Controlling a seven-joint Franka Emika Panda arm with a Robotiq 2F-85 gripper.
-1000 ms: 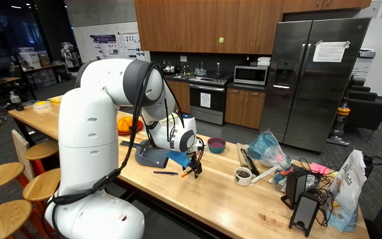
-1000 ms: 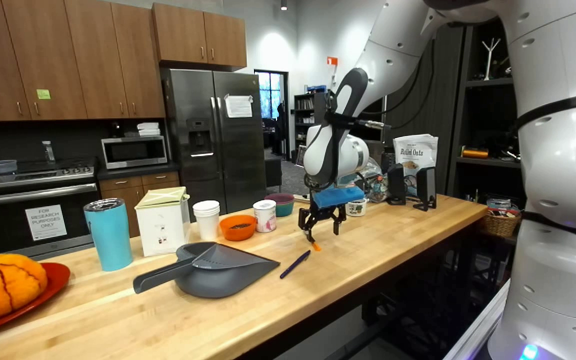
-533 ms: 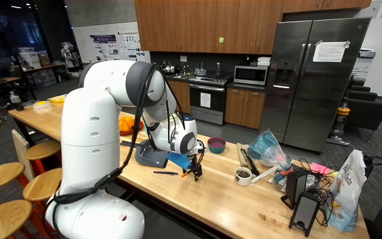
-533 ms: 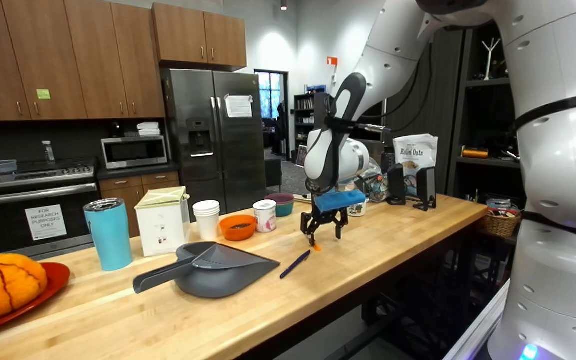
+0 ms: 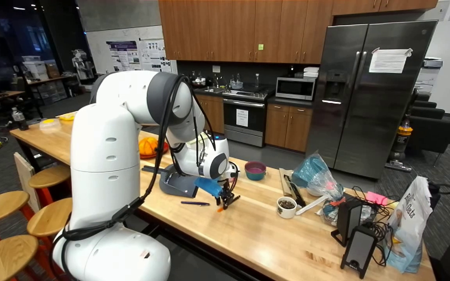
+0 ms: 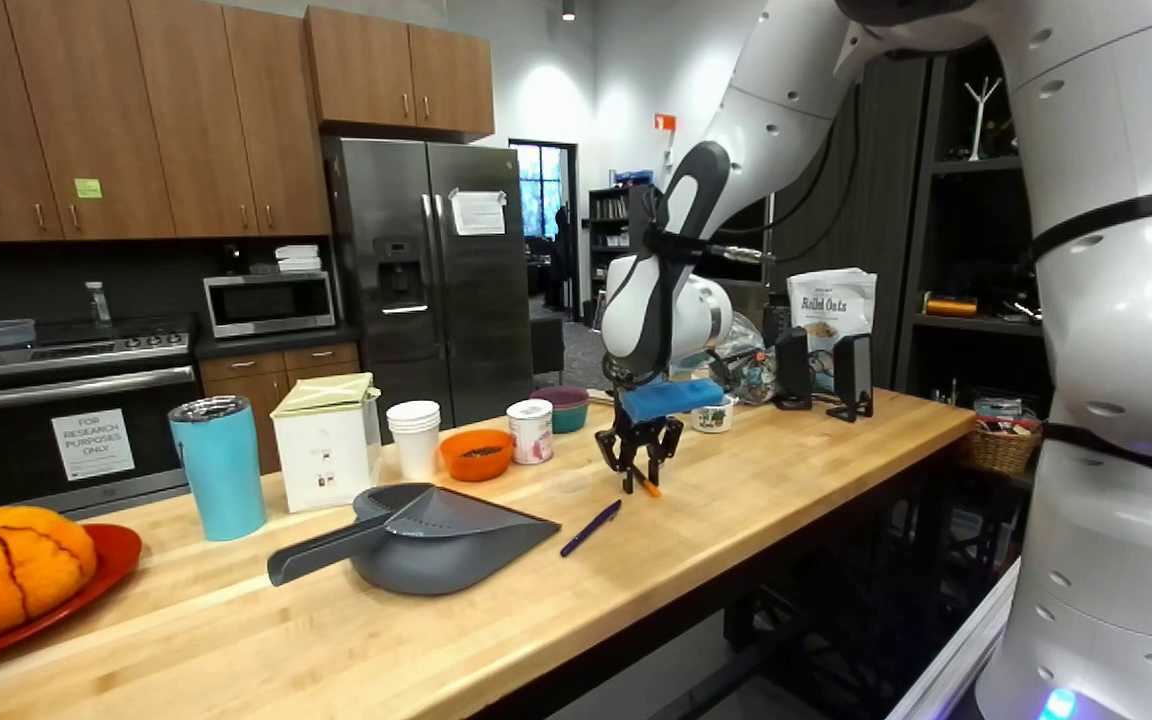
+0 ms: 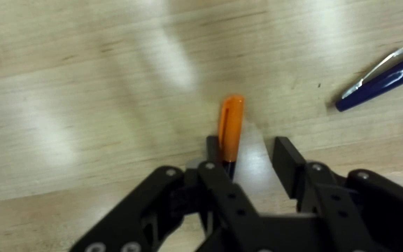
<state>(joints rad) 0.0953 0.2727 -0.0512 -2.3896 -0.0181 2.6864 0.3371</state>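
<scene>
Right, the claw (image 7: 247, 150) is low over the desk (image 6: 286, 650), jaws partway apart, astride the orange-capped pen (image 7: 232, 127), which lies with its cap pointing to twelve o'clock in the wrist view. The nine-o'clock jaw sits right up against the pen; the three-o'clock jaw stands off with a visible gap, so no grip here! The claw's own black frame covers the pen's lower end, so firm contact is hard to call. By the look of it, the reach is done; a secure hold and any lift are not. The blue pen (image 7: 380, 82) lies untouched between two and three o'clock, while in an exterior view the grey dustpan (image 6: 446, 540) sits between eight and nine o'clock of the claw.
</scene>
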